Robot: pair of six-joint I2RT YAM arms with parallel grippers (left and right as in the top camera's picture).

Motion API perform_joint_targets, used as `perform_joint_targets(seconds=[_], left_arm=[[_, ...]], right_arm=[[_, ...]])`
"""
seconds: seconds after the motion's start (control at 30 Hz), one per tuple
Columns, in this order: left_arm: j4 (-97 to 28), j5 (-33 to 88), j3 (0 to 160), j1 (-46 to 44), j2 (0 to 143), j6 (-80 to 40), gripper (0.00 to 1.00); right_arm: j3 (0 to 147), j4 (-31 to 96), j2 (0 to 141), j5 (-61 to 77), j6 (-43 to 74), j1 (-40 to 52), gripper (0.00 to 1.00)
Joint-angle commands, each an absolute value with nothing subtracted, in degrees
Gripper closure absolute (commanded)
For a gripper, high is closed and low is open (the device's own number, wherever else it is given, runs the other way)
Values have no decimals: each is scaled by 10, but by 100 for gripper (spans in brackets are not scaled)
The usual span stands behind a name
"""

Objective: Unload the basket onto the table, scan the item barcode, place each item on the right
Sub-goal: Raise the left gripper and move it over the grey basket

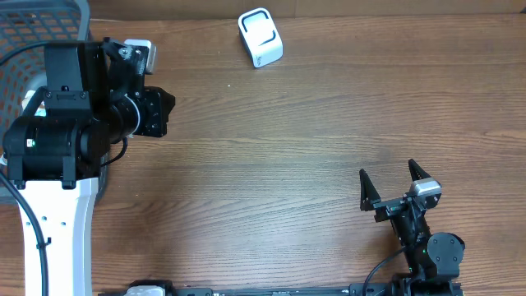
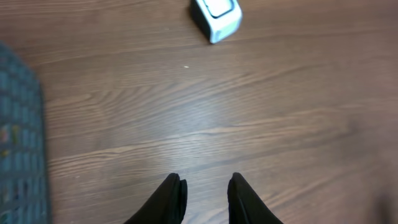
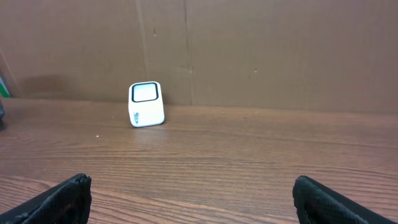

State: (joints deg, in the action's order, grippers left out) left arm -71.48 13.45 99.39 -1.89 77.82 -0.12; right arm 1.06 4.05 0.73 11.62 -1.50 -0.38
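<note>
A small white barcode scanner (image 1: 260, 37) with a dark-rimmed window stands at the back of the wooden table; it shows at the top of the left wrist view (image 2: 216, 17) and far off in the right wrist view (image 3: 146, 104). The item is in view. My left gripper (image 1: 164, 111) hovers at the left side, pointing right. Its black fingers (image 2: 207, 183) stand close together with a narrow gap and only bare wood between them. My right gripper (image 1: 387, 170) rests near the front right, open wide (image 3: 191, 186) and holding nothing.
A grey mesh basket (image 1: 49, 16) sits at the far left corner, under and behind the left arm, and its edge shows in the left wrist view (image 2: 18, 143). A brown cardboard wall (image 3: 249, 50) closes the back of the table.
</note>
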Motion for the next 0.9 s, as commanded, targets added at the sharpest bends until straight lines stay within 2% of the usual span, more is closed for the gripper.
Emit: perform_joint_targets(seconds=[0.0,0.13,0.37,0.53,0.57,0.6,0.63,0.87], left_arm=[[-713,62,1006,-23,783,-43,74],[-713,5,1006,-23,783,-78,68],[-694,-47,1006,-23,783,-80,53],[-664,-130,1006,-23,783,-109,49],[-658,-139,1006,-23,783,-113,46],[-652,-155,1006,-22,783,-119,36],[-646,-171,1006,-21,783,-124,30],[-636,-215,1006,22,783,-148,19]], right_arm=[[4,37,2,117,-16,-6,0],[4,37,2,117,-16,-6,0],[4,37,2,117,-16,-6,0],[4,37,2,117,-16,-6,0],[4,37,2,117,-16,-6,0],[4,37,2,116,-16,-6,0],[4,37,2,117,-16,-6,0],[4,37,2,117,-16,-6,0]])
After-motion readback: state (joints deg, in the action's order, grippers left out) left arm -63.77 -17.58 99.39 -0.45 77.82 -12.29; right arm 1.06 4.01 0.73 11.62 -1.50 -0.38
